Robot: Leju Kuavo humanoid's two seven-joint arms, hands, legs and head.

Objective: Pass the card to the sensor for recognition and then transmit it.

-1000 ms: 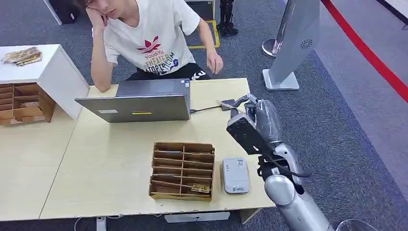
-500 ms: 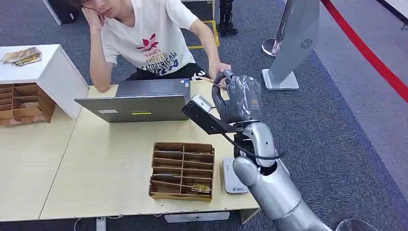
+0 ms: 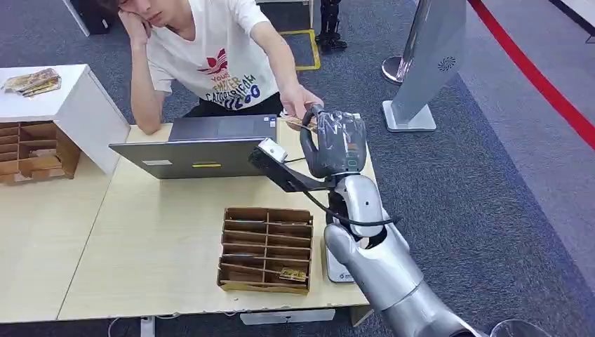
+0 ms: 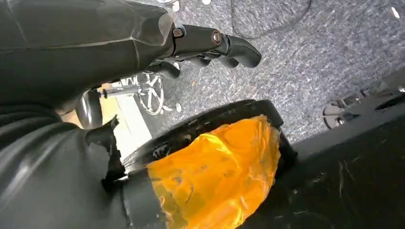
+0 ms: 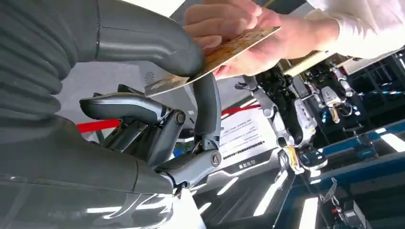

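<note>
My right hand [image 3: 335, 144] is raised over the far right part of the table. It pinches a tan card [image 5: 215, 55] between the thumb and a finger [image 5: 206, 102]. A person's hand [image 5: 239, 28] grips the same card at its other end; in the head view that hand [image 3: 302, 104] reaches over the laptop's corner to the card [image 3: 300, 123]. The white card sensor [image 3: 335, 270] lies on the table near the front edge, partly hidden by my right arm. My left hand [image 4: 95, 47] hangs over the carpet with its fingers [image 4: 215, 43] apart and holds nothing.
A cardboard sorter [image 3: 266, 247] with a card in its front row stands left of the sensor. An open laptop [image 3: 203, 147] sits in front of the seated person. A white cabinet [image 3: 77, 105] and another wooden sorter [image 3: 31, 151] stand at the left. A grey kiosk [image 3: 428, 63] stands beyond the table.
My right arm has lifted from the table's right side and swung left toward the person. The person's hand has reached out and taken hold of the card.
</note>
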